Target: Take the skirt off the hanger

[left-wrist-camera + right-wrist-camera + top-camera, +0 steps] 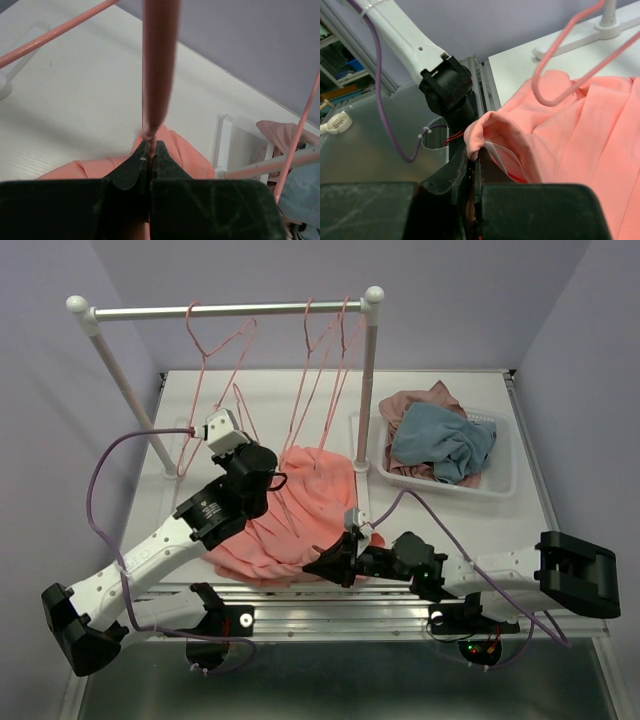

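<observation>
The salmon-coral pleated skirt (pixel 290 520) lies spread on the table between my arms. My left gripper (pixel 277 480) is at the skirt's far edge. In the left wrist view it (pixel 150 146) is shut on a thin pink hanger (pixel 159 60) that rises from the skirt (pixel 192 157). My right gripper (pixel 327 565) is at the skirt's near edge. In the right wrist view it (pixel 476 156) is shut on a folded edge of the skirt (pixel 580 135), lifted a little. A pink hanger loop (pixel 555 65) hangs just above the cloth there.
A white clothes rail (pixel 230 310) with pink hangers (pixel 215 345) spans the back; its right post (pixel 368 380) stands beside the skirt. A white basket (pixel 500 483) at right holds a mauve-pink garment (pixel 425 405) and a grey-blue one (pixel 445 440).
</observation>
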`<state>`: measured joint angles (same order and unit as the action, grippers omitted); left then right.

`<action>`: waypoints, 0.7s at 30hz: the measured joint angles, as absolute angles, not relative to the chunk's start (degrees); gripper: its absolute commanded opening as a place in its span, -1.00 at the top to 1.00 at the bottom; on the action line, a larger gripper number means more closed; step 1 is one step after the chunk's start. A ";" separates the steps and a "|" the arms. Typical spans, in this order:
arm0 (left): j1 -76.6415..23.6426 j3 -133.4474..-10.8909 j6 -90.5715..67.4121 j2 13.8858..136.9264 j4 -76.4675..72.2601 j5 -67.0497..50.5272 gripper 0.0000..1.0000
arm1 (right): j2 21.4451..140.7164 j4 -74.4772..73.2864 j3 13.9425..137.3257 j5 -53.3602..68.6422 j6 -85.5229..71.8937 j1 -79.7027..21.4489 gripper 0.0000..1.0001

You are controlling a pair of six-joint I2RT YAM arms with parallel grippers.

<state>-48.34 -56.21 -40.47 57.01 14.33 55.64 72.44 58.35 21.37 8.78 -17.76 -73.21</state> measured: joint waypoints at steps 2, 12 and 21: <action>-48.21 -56.07 -38.72 56.29 13.34 53.80 1.00 | 71.44 56.47 21.37 7.25 -17.82 -73.23 0.99; -48.12 -53.58 -29.21 45.01 12.53 40.88 1.00 | 60.99 43.09 20.51 -3.20 -17.87 -73.23 0.99; -48.14 -53.43 -26.13 43.33 19.77 33.34 1.00 | 54.00 35.29 20.51 -6.04 -17.39 -73.23 0.99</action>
<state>-48.14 -53.43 -26.13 43.33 19.77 33.34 54.00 35.29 20.51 -6.04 -17.39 -73.23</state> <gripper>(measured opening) 0.085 0.066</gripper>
